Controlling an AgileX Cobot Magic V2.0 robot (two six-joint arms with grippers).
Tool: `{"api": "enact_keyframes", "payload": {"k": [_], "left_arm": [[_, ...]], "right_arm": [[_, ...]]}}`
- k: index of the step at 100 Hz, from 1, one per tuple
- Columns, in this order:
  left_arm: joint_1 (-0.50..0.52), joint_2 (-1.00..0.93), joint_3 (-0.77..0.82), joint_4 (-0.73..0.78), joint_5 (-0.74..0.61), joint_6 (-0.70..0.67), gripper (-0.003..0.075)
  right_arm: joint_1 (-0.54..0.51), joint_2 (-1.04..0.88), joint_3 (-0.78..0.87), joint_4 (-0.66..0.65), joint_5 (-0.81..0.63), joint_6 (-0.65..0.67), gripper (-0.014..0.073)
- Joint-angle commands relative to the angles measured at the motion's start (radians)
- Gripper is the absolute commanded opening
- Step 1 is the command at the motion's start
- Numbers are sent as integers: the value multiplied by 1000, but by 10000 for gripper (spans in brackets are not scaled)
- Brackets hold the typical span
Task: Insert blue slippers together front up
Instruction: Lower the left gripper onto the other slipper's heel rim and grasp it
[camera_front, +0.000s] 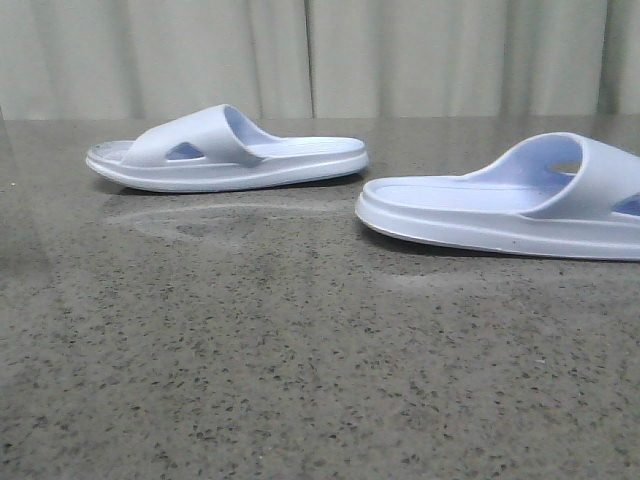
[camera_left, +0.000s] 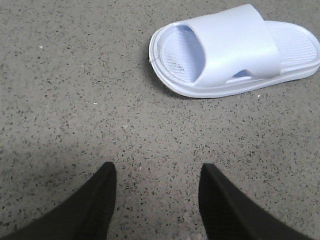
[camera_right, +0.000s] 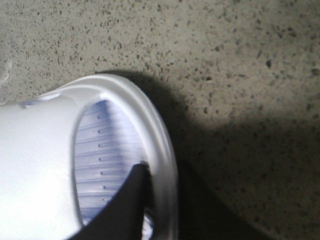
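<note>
Two pale blue slippers lie flat on the table, soles down. The left slipper (camera_front: 230, 155) is at the far left, and the right slipper (camera_front: 510, 205) reaches the right edge of the front view. Neither gripper shows in the front view. My left gripper (camera_left: 157, 172) is open and empty over bare table, and the left slipper (camera_left: 235, 50) lies beyond it. My right gripper (camera_right: 165, 172) straddles the toe rim of the right slipper (camera_right: 45, 165). One finger (camera_right: 130, 200) is inside the strap opening and the other is outside the sole, pressed on the rim.
The table (camera_front: 300, 380) is dark speckled stone. A pale curtain (camera_front: 320, 55) hangs behind its far edge. The two slippers lie apart, with a gap of table between them.
</note>
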Motion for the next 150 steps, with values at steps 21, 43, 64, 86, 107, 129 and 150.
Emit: {"api": "enact_keyframes", "payload": {"k": [21,43,64,86,107,129,150], "left_arm": [[4,142,-167,-108,37,33,332],[46,344,-283,-325,174,151,331],[50,502,-369,-403,195,185,331],[50,628,-443,-456,240,217,331],[46,707,-489,-473,317,219,331],[22,721,-498,-491,320,232,330],[-15,726,-500,-489,318,233,181]], "right_arm": [[-5,-7,-17,6,1,-20,-107],[-5,-7,-17,9,-4,-20,-107],[-5,-7,-17,23,-4,-20,-107],[-5,-7,-17,23,-10,-20,-107],[-5,-7,-17,23,-14,-21,-107],[-5,-7,-17,24,-14,-21,-107],[-5,-7,-17,25,-12,-21,-107]]}}
